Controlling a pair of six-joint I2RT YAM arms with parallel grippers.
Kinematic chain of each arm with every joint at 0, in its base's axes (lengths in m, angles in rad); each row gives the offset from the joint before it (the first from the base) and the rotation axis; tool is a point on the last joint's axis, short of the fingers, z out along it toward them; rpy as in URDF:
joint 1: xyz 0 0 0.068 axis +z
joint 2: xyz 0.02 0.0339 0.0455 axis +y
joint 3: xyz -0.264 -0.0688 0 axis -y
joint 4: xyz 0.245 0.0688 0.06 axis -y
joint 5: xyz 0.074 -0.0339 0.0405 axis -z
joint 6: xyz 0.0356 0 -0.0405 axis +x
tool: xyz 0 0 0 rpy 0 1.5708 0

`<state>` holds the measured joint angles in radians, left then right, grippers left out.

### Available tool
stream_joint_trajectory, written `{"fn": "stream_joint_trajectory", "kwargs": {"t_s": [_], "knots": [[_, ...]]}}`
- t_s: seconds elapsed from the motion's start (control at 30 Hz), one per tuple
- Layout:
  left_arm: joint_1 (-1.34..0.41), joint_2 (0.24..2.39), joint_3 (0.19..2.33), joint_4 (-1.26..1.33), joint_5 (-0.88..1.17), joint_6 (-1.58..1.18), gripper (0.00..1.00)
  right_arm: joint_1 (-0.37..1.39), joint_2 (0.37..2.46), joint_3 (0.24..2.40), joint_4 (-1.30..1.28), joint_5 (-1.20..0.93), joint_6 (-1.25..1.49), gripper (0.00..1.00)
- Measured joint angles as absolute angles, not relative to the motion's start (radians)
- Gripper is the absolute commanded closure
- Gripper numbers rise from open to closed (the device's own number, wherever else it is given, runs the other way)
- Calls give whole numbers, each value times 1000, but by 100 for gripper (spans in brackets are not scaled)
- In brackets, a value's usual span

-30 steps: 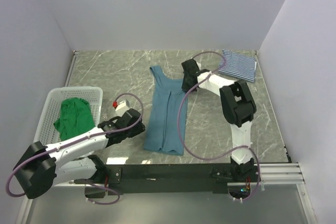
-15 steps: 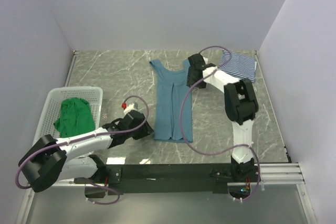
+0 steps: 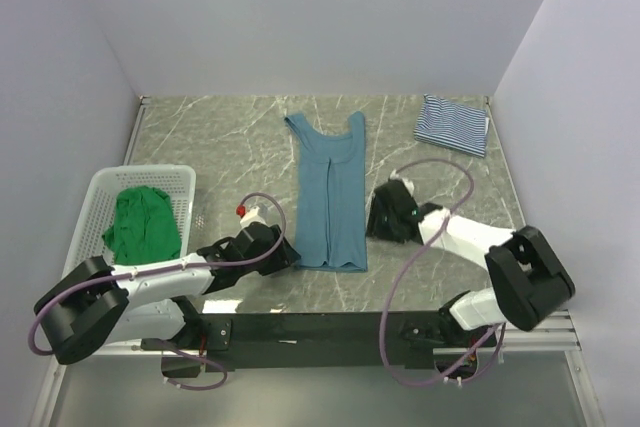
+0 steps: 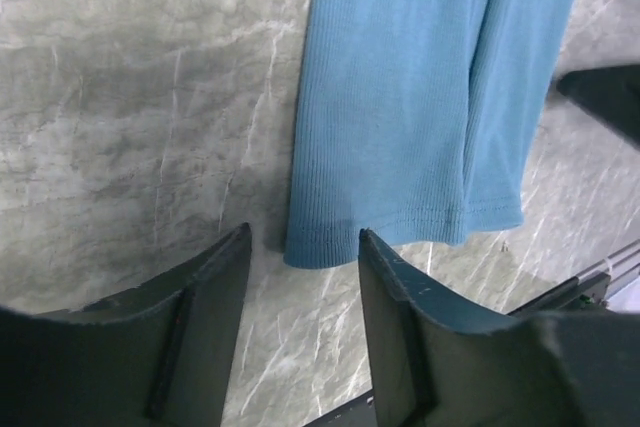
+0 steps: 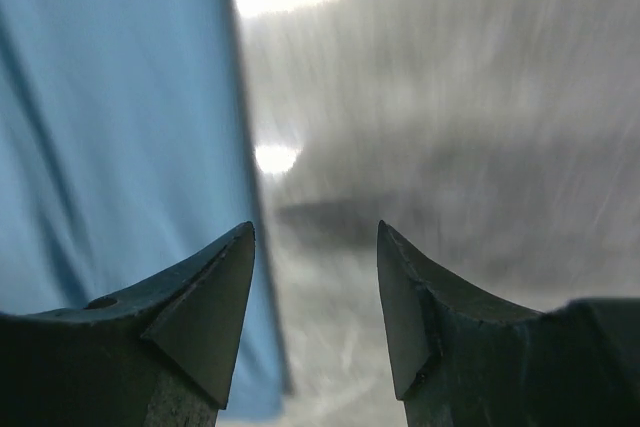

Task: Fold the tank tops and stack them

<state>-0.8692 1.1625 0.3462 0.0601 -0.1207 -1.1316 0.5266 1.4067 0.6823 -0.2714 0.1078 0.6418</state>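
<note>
Basket (image 3: pixel 92 202) of white mesh, green tank top (image 3: pixel 142 223) inside.

And here's the grey marbled table (image 3: pixel 220 137), the teal-blue tank top (image 3: pixel 330 197) stretched flat down its middle, straps at the far end, the striped tank top (image 3: pixel 452 124) folded small in the far right corner, the white mesh basket (image 3: pixel 140 171) sitting near left.

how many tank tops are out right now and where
3. The teal-blue tank top lies flat along the middle of the table. The striped tank top sits folded in the far right corner. The green tank top is crumpled in the white mesh basket, where it may hide another.
</note>
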Motion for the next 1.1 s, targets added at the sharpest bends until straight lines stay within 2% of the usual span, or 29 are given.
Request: {"fn": "stream_joint_trajectory", "kwargs": {"t_s": [0.2,0.53,0.8,0.87,0.97,1.0,1.1], "knots": [[-905,1200,360,71,-162,-1174,50,687,1229,500,-191,102,782,41],[-978,1253,398,56,-257,-1230,54,734,984,331,-199,96,928,39],[-1018,1296,425,43,-311,-1269,67,813,954,306,-193,99,1003,40],[-1021,1297,425,36,-317,-1277,73,841,977,306,-166,101,1022,43],[-1023,1299,426,26,-325,-1280,79,867,1019,307,-118,105,1051,52],[-1024,1298,426,22,-328,-1279,80,870,1032,307,-102,106,1059,60],[-1026,1299,426,19,-331,-1278,87,876,1059,307,-86,112,1077,74]]}}
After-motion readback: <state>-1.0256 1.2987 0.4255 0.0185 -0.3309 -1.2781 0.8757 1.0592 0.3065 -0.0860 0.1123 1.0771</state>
